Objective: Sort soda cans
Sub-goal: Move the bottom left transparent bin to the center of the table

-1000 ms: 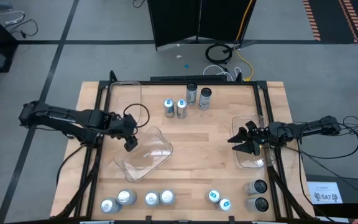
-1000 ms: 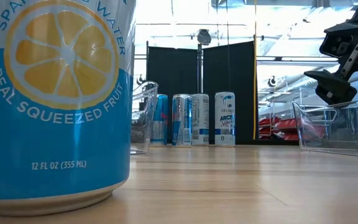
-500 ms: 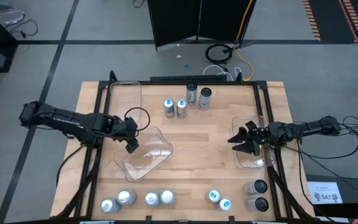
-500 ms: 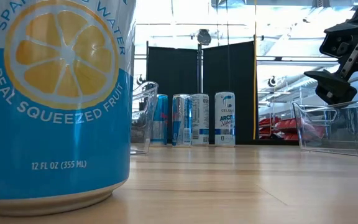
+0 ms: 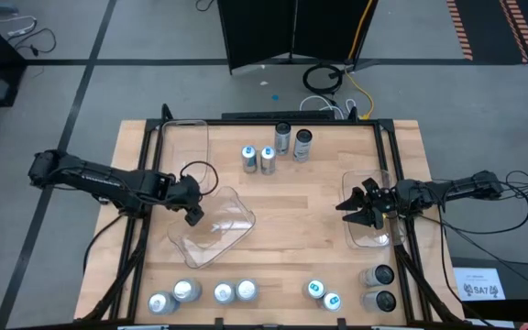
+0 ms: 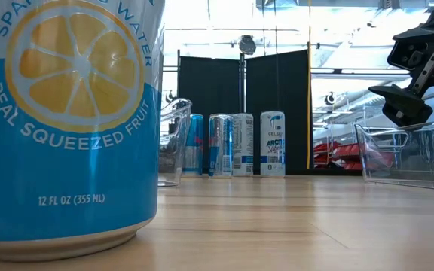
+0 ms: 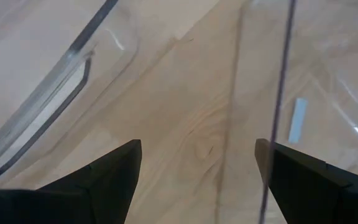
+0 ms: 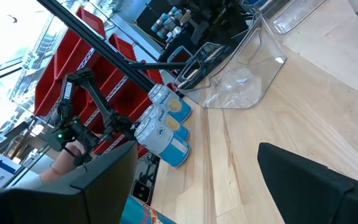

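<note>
Four soda cans (image 5: 274,150) stand in a group at the table's far middle, seen in the low view as a row (image 6: 232,144). Several silver and blue-topped cans (image 5: 216,292) line the near edge, with two dark cans (image 5: 379,287) at the near right. My left gripper (image 5: 193,213) is open and points steeply down over the left rim of a clear bin (image 5: 214,225) that lies askew. In the left wrist view its fingers (image 7: 197,171) stand over clear plastic walls and wood. My right gripper (image 5: 356,209) waits open and level above the right bin (image 5: 374,236).
A third clear bin (image 5: 183,142) stands at the far left corner. One large lemon-print can (image 6: 66,120) fills the low view's left. Black frame rails (image 5: 147,156) run along the table's sides. Bare wood (image 5: 301,211) lies between the two arms.
My left gripper has sunk toward the askew bin's left rim and rolled a little about its own axis, staying open. The bin and the cans have kept their places.
</note>
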Robot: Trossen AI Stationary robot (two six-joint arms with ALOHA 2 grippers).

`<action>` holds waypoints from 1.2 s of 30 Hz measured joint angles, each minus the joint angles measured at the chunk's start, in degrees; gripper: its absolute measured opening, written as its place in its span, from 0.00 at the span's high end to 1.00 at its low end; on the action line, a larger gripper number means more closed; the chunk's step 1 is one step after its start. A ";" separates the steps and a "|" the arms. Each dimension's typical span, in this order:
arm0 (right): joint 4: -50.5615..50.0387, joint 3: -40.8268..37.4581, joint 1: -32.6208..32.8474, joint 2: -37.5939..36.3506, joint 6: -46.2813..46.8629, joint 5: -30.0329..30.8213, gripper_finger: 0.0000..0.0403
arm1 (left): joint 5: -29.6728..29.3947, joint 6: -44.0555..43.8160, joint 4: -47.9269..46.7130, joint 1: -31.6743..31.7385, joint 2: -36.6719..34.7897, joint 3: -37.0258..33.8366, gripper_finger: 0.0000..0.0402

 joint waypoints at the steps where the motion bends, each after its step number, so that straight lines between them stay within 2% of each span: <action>1: 0.00 -0.01 0.00 0.00 0.00 0.01 0.19 | 0.00 -0.02 0.06 0.00 -0.01 0.00 0.18; 6: -0.01 0.00 0.01 0.01 0.00 0.01 0.19 | 0.31 0.00 0.01 0.00 0.01 0.00 0.22; 14: 0.00 0.00 0.00 0.00 0.00 0.02 0.19 | 2.21 -0.55 0.89 -0.04 0.01 0.00 0.39; 28: 0.01 0.00 0.01 -0.01 0.00 0.02 0.19 | 2.23 -3.07 1.23 -0.07 0.01 0.00 0.65; 36: 0.01 0.00 0.01 0.00 0.00 0.00 0.19 | 2.22 -7.38 1.81 -0.06 0.01 0.00 0.74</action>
